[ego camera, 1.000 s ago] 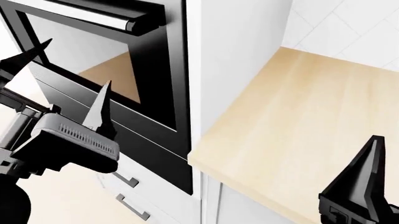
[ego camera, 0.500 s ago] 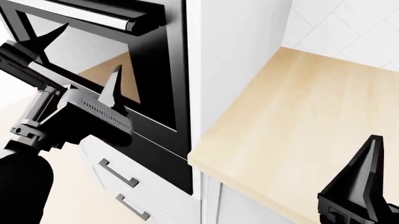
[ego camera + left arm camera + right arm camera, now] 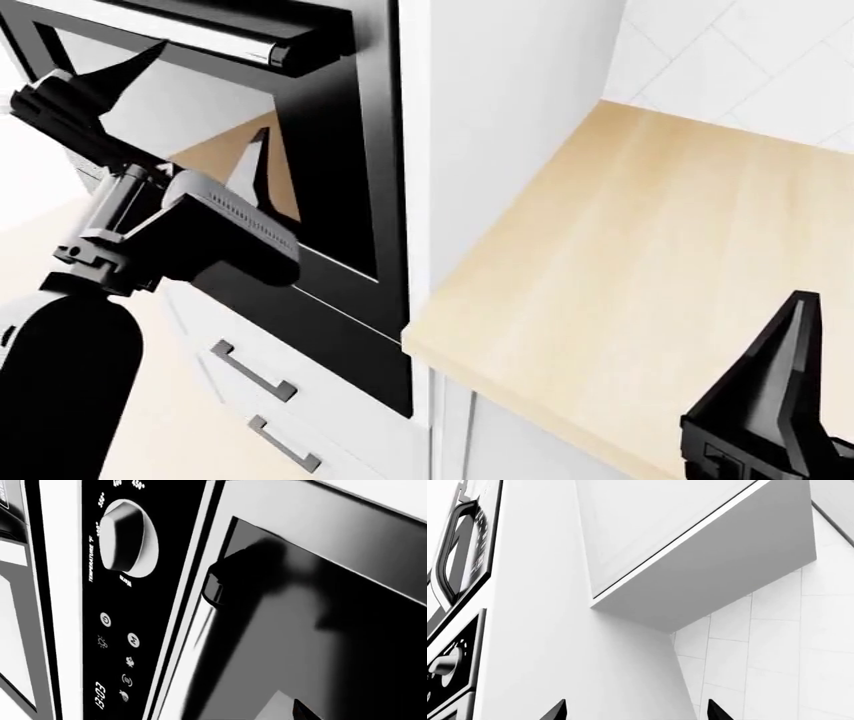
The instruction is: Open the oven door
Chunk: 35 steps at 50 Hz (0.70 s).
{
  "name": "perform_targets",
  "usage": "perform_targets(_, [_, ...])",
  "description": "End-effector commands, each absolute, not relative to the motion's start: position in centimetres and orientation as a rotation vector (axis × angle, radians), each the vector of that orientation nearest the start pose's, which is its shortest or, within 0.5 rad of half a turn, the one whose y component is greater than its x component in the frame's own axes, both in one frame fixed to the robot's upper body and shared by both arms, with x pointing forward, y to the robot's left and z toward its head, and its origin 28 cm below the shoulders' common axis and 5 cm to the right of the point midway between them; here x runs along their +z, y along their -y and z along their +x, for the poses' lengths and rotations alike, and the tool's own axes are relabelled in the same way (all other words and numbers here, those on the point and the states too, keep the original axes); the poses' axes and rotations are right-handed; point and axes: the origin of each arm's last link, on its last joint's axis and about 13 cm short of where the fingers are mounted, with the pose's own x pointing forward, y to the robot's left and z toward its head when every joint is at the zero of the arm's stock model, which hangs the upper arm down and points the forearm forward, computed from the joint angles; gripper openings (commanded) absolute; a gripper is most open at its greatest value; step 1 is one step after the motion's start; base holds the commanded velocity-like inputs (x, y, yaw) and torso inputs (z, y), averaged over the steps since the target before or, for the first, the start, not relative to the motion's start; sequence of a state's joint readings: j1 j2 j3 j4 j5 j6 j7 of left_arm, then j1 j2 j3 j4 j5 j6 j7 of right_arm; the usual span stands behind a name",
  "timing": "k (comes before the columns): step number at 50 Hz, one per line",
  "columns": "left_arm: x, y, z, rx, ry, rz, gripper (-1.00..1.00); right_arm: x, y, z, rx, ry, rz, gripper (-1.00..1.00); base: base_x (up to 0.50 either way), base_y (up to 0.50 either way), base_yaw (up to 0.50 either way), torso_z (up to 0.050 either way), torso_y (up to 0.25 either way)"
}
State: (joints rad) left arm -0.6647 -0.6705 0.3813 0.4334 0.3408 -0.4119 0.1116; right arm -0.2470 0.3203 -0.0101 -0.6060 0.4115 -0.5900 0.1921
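Note:
The oven door point(image 3: 358, 190) is glossy black with a wide glass window and looks closed. Its thick silver bar handle point(image 3: 214, 35) runs along the top. My left gripper point(image 3: 210, 92) is open in front of the window, just below the handle, with nothing between its fingers. Its upper fingertip point(image 3: 158, 47) reaches almost to the handle's underside. In the left wrist view the control panel, the handle's end point(image 3: 213, 586) and the dark door glass point(image 3: 320, 645) fill most of the picture. My right gripper point(image 3: 636, 711) is open and empty, low over the counter at the right.
A light wooden countertop point(image 3: 641, 250) lies to the right of a tall white cabinet side point(image 3: 507, 130). White drawers with bar pulls point(image 3: 254, 372) sit under the oven. A control panel with a knob point(image 3: 127, 537) sits above the door. A white wall cabinet point(image 3: 694, 555) hangs by the tiled wall point(image 3: 774, 645).
My left gripper has risen and moved in toward the oven, from beside the lower window up to just below the handle. The right arm has not moved.

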Motion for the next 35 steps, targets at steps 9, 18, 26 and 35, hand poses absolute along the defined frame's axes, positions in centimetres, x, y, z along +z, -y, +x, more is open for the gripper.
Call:
perform_targets(9, [24.8, -28.4, 27.9, 0.003, 0.544, 1.130, 1.00, 14.0, 13.6, 14.3, -0.005, 0.881, 0.265, 1.00, 0.00, 0.00, 0.00, 0.000, 0.000])
perform_targets(18, [25.5, -28.5, 27.8, 0.021, 0.564, 1.207, 1.00, 14.0, 13.6, 14.4, -0.004, 0.880, 0.266, 1.00, 0.00, 0.00, 0.00, 0.000, 0.000])
perform_targets(26, [25.7, -28.5, 28.0, 0.018, 0.563, 1.233, 1.00, 14.0, 13.6, 14.4, -0.004, 0.879, 0.266, 1.00, 0.00, 0.00, 0.00, 0.000, 0.000])
perform_targets(35, [26.2, -28.5, 28.3, 0.004, 0.555, 1.257, 1.00, 14.0, 13.6, 14.4, -0.003, 0.878, 0.267, 1.00, 0.00, 0.00, 0.00, 0.000, 0.000])
